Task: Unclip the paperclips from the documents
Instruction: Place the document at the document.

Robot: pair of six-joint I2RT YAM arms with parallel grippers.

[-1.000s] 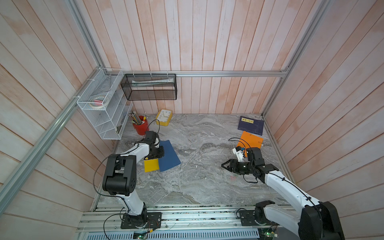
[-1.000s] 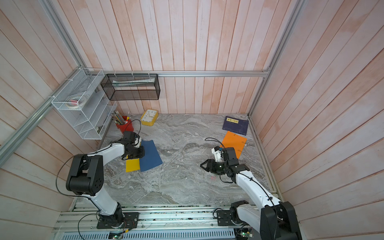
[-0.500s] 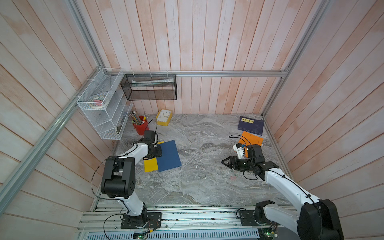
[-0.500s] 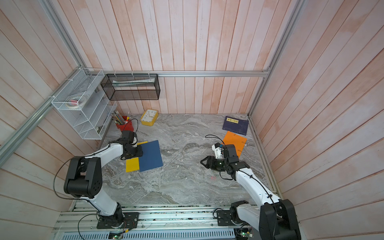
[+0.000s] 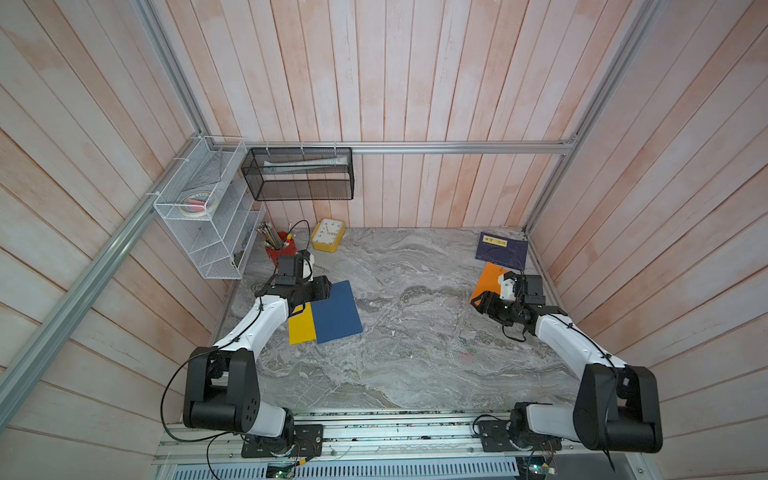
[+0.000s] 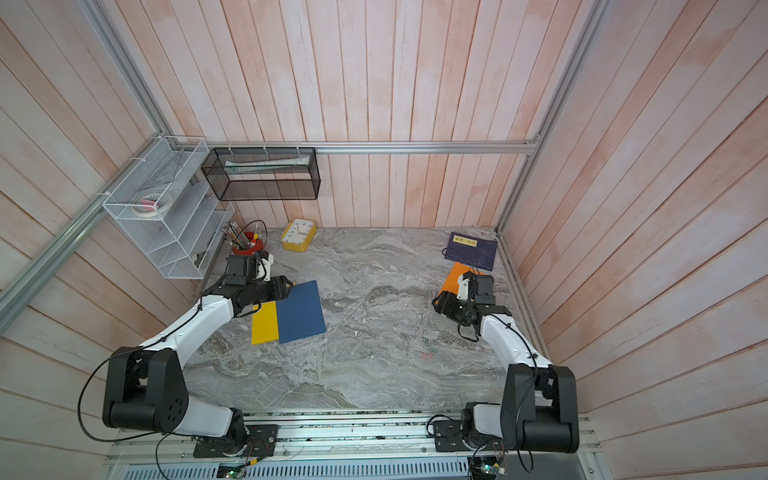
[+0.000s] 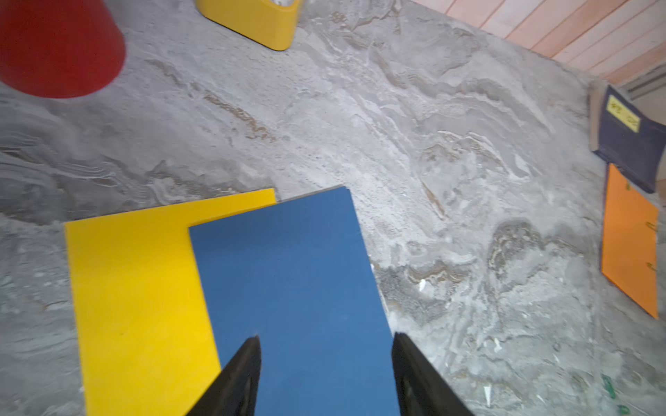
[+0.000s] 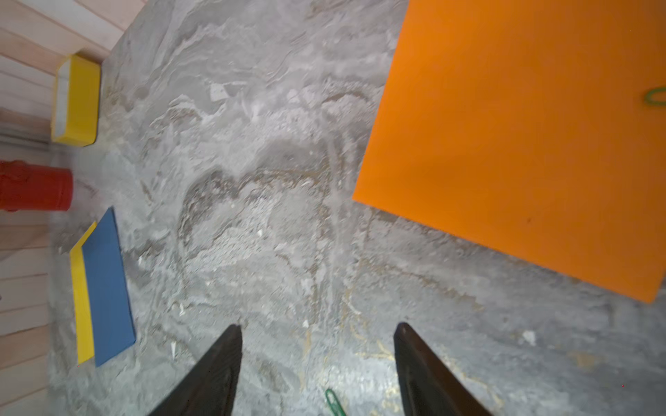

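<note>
Left gripper point(image 7: 326, 336), jaws apart, over blue sheet point(image 7: 288, 270) overlapping yellow sheet point(image 7: 137, 281); right gripper point(image 8: 317, 326), jaws apart, above table point(image 8: 252, 180) beside orange sheet point(image 8: 522, 144), green paperclip point(image 8: 333, 399) lying between its fingers

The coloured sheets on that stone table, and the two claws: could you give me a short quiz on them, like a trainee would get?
1. True or false: the blue sheet lies partly over the yellow sheet.
2. Which sheet has a green paperclip on its edge? A yellow, B blue, C the orange sheet.
3. Fill in: the right gripper hangs over the marble table with its jaws ____.
Key: 1 true. 2 C. 3 open, with nothing gripped between them.
</note>
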